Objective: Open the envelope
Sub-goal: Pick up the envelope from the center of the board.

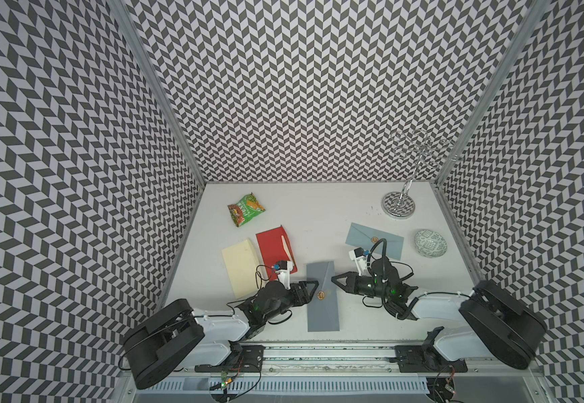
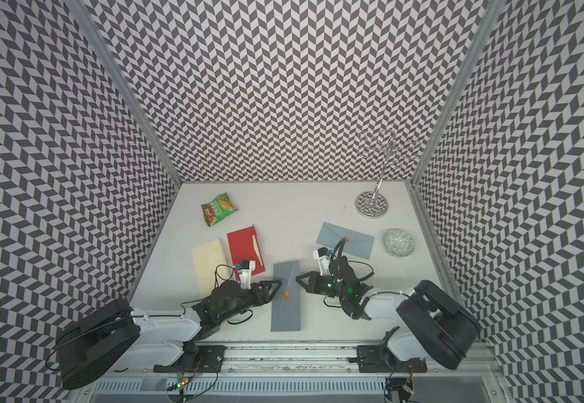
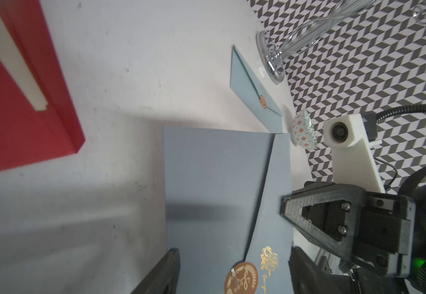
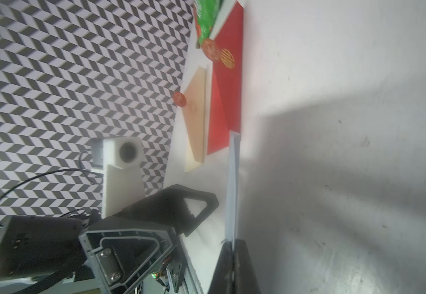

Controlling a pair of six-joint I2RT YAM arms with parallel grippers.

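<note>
Red envelope (image 1: 269, 244) bearing a letter opener (image 1: 284, 246), cream envelope (image 1: 240, 265), snack packet (image 1: 246, 209) beyond left fingers (image 1: 307, 284), pale blue envelope (image 1: 374, 240), patterned bowl (image 1: 430, 243), chrome stand (image 1: 398, 206) beyond right fingers (image 1: 341, 279).

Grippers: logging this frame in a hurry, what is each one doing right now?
Left gripper: open, holding nothing.
Right gripper: closed on the edge of the grey envelope.
</note>
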